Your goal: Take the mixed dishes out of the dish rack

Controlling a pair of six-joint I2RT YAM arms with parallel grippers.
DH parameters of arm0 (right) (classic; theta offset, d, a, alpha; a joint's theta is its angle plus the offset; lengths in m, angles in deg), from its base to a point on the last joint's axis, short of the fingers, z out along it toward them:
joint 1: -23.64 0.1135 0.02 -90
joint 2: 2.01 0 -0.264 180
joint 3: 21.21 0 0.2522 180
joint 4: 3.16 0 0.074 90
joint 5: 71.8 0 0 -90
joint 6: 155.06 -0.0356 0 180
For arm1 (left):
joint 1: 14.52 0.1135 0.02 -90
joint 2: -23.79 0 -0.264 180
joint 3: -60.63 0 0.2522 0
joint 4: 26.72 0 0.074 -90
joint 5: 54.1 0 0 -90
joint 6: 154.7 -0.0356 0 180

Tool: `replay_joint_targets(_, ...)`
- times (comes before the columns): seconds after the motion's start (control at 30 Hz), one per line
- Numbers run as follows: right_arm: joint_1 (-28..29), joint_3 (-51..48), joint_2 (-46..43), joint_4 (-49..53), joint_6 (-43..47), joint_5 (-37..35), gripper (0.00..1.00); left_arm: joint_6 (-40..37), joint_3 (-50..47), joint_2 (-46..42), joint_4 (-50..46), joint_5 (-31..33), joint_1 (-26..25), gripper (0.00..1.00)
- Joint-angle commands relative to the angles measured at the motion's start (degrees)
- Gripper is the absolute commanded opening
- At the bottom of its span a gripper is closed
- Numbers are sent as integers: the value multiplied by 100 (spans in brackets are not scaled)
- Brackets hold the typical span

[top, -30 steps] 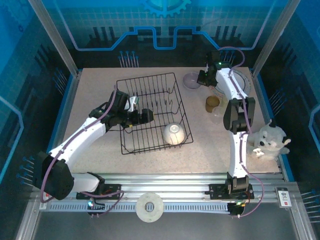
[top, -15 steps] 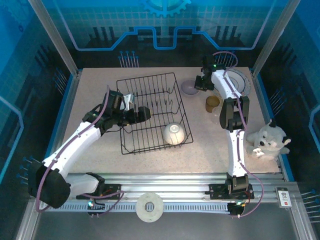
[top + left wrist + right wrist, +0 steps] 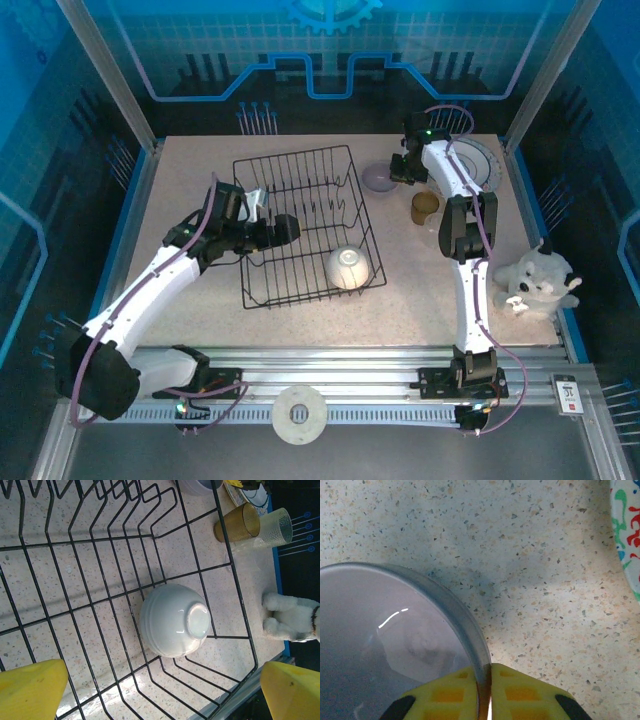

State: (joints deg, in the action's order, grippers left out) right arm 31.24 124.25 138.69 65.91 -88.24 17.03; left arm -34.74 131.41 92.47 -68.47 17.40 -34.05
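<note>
The dish rack (image 3: 290, 155), a black wire basket, sits at the table's middle. A small cream bowl (image 3: 348, 268) lies upside down in its near right corner. My left gripper (image 3: 285, 228) hovers over the rack, open. In the left wrist view the cream bowl (image 3: 175, 620) lies below and between the yellow fingers (image 3: 30, 690), untouched. Right of the rack's far corner a greyish bowl (image 3: 381, 178) rests on the table. My right gripper (image 3: 400, 168) is shut on its rim. In the right wrist view the bowl's rim (image 3: 470, 630) runs between the yellow pads of that gripper (image 3: 487, 690).
A brown cup (image 3: 425, 207) and a translucent cup (image 3: 274, 526) stand right of the rack. A squiggle-patterned plate (image 3: 478, 165) lies at the back right, its edge (image 3: 627, 535) near the grey bowl. A white plush toy (image 3: 535, 280) sits at the right edge.
The right gripper brought the greyish bowl a little toward the near side and down onto the table. The left arm rose slightly over the rack.
</note>
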Motion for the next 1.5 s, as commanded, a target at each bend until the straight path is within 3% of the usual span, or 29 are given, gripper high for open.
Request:
replay_joint_targets(0.0, 41, 192, 3, 66, -2, 162, 17, 32, -83, -138, -3, -204, 74, 99)
replay_joint_targets(0.17, 19, -6, -160, -28, 16, 146, 25, 2, -166, -224, -26, -236, 98, 99)
replay_joint_targets(0.4, -11, -496, -786, -300, 9, 151, 45, -78, -134, -261, -188, -441, 98, 99)
replay_joint_targets(0.53, -38, -679, -1203, -314, 1, 165, 50, -76, -166, -251, -247, -656, 98, 99)
replay_joint_targets(0.7, 16, -1476, -2194, -648, 22, 164, 59, -51, -238, -315, -389, -800, 90, 99)
replay_joint_targets(0.9, 344, -3301, -4056, -1375, 95, 114, 72, 15, -434, -436, -456, -826, 37, 99)
replay_joint_targets(1.1, 1176, -5004, -5729, -1584, 228, -4, 85, -173, -273, -643, -913, -530, 45, 97)
replay_joint_targets(1.23, 1884, -5746, -6578, -1500, 165, -170, 89, -254, 33, -884, -1395, 109, 101, 92)
replay_joint_targets(1.33, 2437, -6130, -6954, -1395, 67, -371, 93, -180, 143, -995, -1792, 891, 230, 87)
replay_joint_targets(1.47, 3131, -6301, -6981, -1193, -42, -640, 94, -78, 87, -1059, -2006, 1318, 531, 83)
